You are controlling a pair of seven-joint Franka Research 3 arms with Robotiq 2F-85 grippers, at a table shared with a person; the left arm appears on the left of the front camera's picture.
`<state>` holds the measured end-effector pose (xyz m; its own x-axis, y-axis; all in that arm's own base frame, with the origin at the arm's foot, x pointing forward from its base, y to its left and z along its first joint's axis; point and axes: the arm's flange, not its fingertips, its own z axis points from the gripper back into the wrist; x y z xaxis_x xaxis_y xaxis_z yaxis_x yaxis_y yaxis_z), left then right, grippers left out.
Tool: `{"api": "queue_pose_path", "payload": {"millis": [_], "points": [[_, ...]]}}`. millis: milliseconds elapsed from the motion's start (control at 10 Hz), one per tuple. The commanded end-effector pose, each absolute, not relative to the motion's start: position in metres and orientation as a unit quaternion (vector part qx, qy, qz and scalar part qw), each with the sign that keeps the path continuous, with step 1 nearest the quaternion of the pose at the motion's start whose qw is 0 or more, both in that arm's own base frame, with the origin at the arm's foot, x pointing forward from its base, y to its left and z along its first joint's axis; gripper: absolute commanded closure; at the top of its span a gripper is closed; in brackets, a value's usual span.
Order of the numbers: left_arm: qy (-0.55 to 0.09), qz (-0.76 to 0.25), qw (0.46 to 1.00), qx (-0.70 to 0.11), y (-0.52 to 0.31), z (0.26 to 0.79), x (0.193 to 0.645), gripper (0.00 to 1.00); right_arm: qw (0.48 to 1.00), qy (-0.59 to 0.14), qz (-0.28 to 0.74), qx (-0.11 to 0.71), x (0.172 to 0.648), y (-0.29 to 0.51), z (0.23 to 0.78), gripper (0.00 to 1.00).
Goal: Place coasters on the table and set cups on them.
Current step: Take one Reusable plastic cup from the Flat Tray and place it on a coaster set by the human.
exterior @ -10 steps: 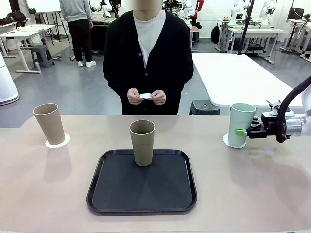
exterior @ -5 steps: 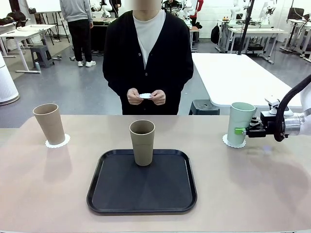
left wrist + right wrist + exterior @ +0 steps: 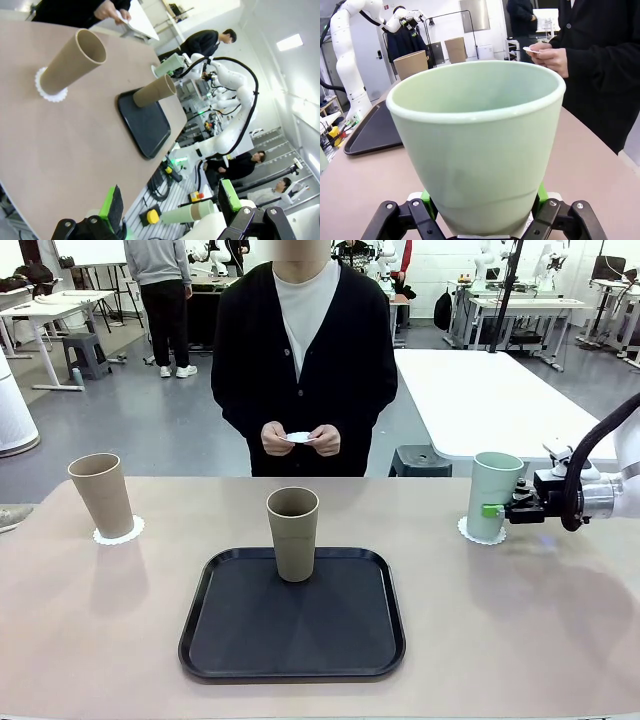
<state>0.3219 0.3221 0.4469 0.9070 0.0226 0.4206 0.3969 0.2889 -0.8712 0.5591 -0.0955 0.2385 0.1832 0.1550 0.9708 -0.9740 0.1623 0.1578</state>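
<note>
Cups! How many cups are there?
3. The left tan cup stands on the left coaster, the middle tan cup on the black tray, and the mint green cup on the right coaster, held by the right gripper.

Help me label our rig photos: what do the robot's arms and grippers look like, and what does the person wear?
The right arm is white with a silver wrist and a looping black cable. The right gripper and left gripper are black, with green pads. The person wears a black cardigan over a white top.
</note>
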Motion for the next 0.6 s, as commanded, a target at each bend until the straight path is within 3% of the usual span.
{"api": "queue_pose_path", "payload": {"millis": [0, 500], "points": [[-0.181, -0.119, 0.782, -0.585, 0.3218, 0.4490, 0.3194, 0.00, 0.613, -0.455, 0.459, 0.455, 0.5664, -0.0972, 0.2354, 0.17], [-0.181, -0.119, 0.782, -0.585, 0.3218, 0.4490, 0.3194, 0.00, 0.613, -0.448, 0.463, 0.458, 0.5656, -0.0979, 0.2333, 0.17]]}}
